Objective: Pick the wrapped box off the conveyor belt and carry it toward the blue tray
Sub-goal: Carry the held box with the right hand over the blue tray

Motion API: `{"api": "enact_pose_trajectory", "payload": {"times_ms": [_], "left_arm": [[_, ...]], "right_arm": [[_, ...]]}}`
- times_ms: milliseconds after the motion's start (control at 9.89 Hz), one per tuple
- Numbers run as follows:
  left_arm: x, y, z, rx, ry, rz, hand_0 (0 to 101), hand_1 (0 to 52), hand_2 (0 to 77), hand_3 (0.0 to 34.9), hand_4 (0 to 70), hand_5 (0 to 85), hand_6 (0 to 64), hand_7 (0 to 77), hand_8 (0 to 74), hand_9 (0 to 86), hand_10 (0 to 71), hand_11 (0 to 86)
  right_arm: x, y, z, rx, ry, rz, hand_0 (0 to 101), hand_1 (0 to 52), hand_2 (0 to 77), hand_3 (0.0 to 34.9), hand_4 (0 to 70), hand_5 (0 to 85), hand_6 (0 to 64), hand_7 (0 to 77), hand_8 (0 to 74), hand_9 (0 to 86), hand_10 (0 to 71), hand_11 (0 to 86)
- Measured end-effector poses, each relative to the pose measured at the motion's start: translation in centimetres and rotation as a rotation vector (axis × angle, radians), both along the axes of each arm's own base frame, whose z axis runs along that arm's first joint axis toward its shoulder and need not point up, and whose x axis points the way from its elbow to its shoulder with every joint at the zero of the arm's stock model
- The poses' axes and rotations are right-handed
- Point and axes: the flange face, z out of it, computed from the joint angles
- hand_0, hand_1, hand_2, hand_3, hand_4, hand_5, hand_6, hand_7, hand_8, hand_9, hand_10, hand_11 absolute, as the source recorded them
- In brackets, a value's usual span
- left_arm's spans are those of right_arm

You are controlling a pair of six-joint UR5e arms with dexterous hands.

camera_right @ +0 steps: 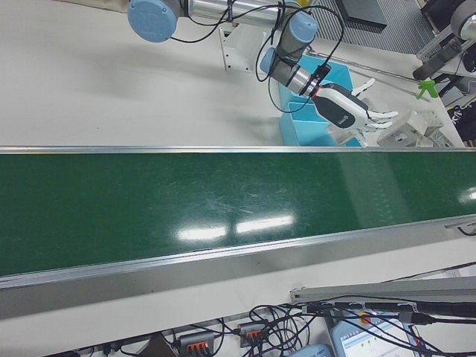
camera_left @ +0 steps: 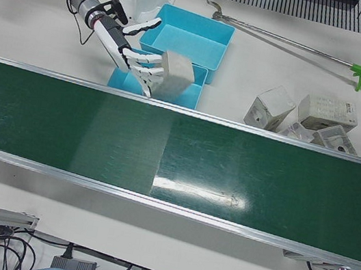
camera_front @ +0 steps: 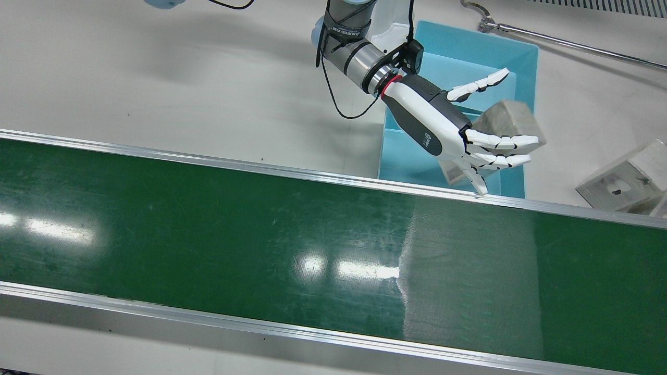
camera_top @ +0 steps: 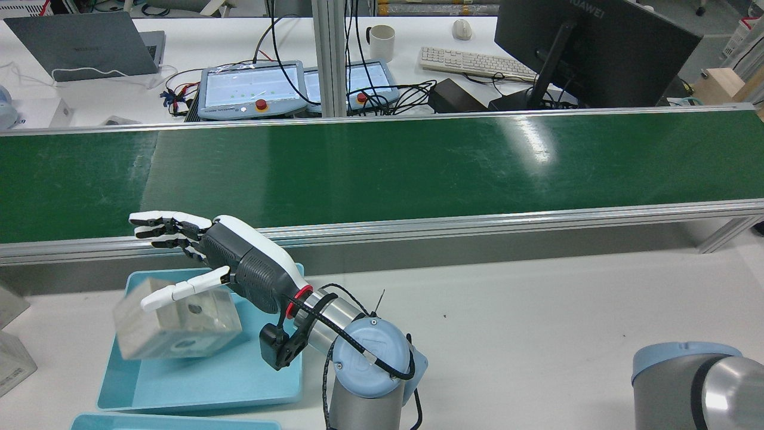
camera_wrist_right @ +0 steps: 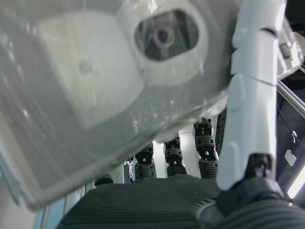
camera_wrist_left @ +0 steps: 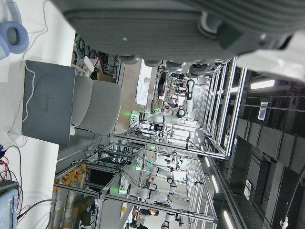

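The wrapped box [camera_front: 513, 122] is a pale, film-covered block, blurred with motion, in the air over the near blue tray [camera_front: 401, 156]. My right hand [camera_front: 432, 125] reaches over that tray with its fingers [camera_front: 503, 141] straight and its thumb spread wide, so it is open. From the rear the box [camera_top: 179, 328] hangs below the hand [camera_top: 239, 263], and only the thumb tip overlaps its top corner. In the right hand view the box [camera_wrist_right: 95, 95] fills the frame in front of the palm. The left hand [camera_wrist_left: 167, 24] shows its palm underside, with four fingertips peeking out past it.
The bare green conveyor belt [camera_front: 260, 234] runs across in front of the trays. A second blue tray [camera_front: 469, 47] sits behind the first. Several wrapped boxes [camera_left: 308, 115] lie on the white table to one side. A long reacher tool [camera_left: 286, 42] lies behind them.
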Motion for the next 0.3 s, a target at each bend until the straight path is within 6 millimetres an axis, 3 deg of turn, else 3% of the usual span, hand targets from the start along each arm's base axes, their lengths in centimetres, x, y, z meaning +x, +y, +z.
{"api": "enact_pose_trajectory", "payload": {"times_ms": [101,202,303], "left_arm": [[0.0,0.0,0.0,0.0,0.0,0.0,0,0.0,1.1,0.0,0.0,1.1,0.0,0.5,0.5,0.0,0.5,0.0],[0.0,0.0,0.0,0.0,0.0,0.0,0,0.0,0.5,0.0,0.0,1.1,0.0,0.5,0.5,0.0,0.5,0.0],[0.0,0.0,0.0,0.0,0.0,0.0,0,0.0,0.5,0.0,0.0,0.5,0.0,0.5,0.5,0.0,0.0,0.0]], "right_arm": [[1.0,0.2,0.9,0.001,-0.002,-0.008,46,36.0,1.1,27.6,14.2,15.3,4.4,24.5,5.5,21.3,1.6,2.2],[2.4,0.2,1.4,-0.007,-0.01,-0.015,47,25.6,7.6,27.6,5.4,16.4,3.8,22.9,0.0,8.2,0.0,1.1],[5.0,-0.8,1.7,-0.02,-0.022,-0.007,47,11.5,2.2,30.9,9.8,18.0,3.8,24.5,0.0,3.3,0.0,2.2]]}}
